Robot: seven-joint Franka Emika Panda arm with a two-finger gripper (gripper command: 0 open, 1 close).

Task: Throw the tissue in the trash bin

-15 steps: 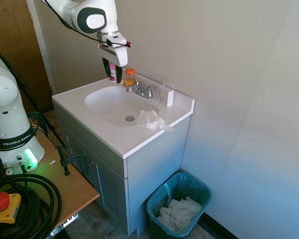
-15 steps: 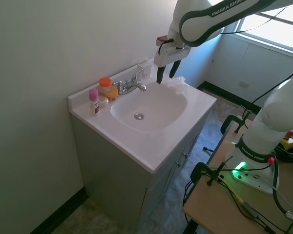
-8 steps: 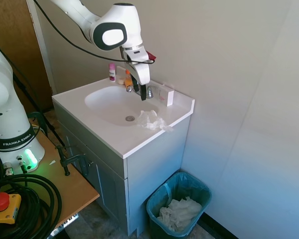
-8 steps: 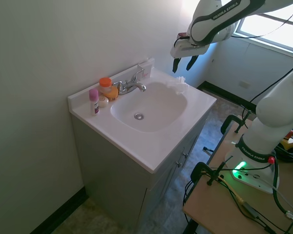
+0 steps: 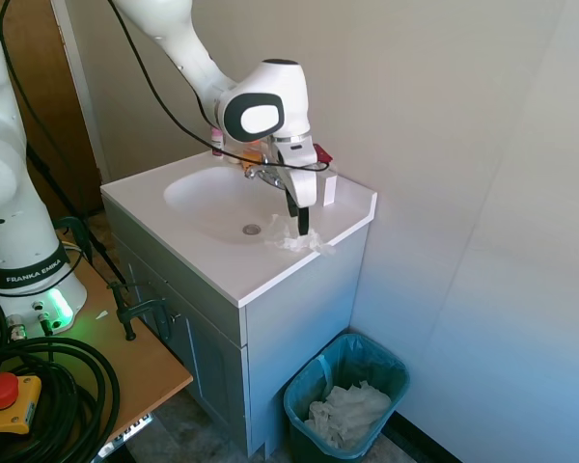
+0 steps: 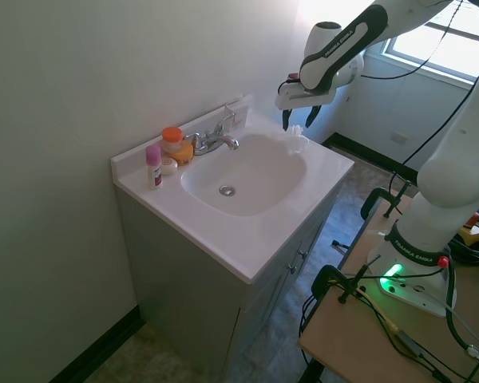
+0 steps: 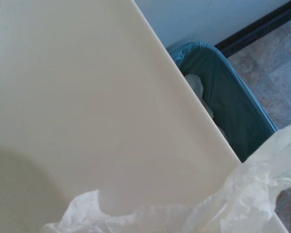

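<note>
Bathroom vanity top (image 5: 222,275), with the tissue (image 5: 297,237) near its right-hand edge beside the basin (image 5: 217,198).
The counter's edge drops straight to the trash bin (image 5: 345,397) on the floor below, with open floor around it. The gripper (image 5: 298,212) hangs fingers-down over the tissue, tips at its top, jaws spread a little and clasping nothing; actual contact can't be made out.

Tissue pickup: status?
Gripper open, fingers straddling the tissue, not closed on it. Tissue lies on the counter by the basin. Trash bin below, open-topped. Nothing in the way.
</note>
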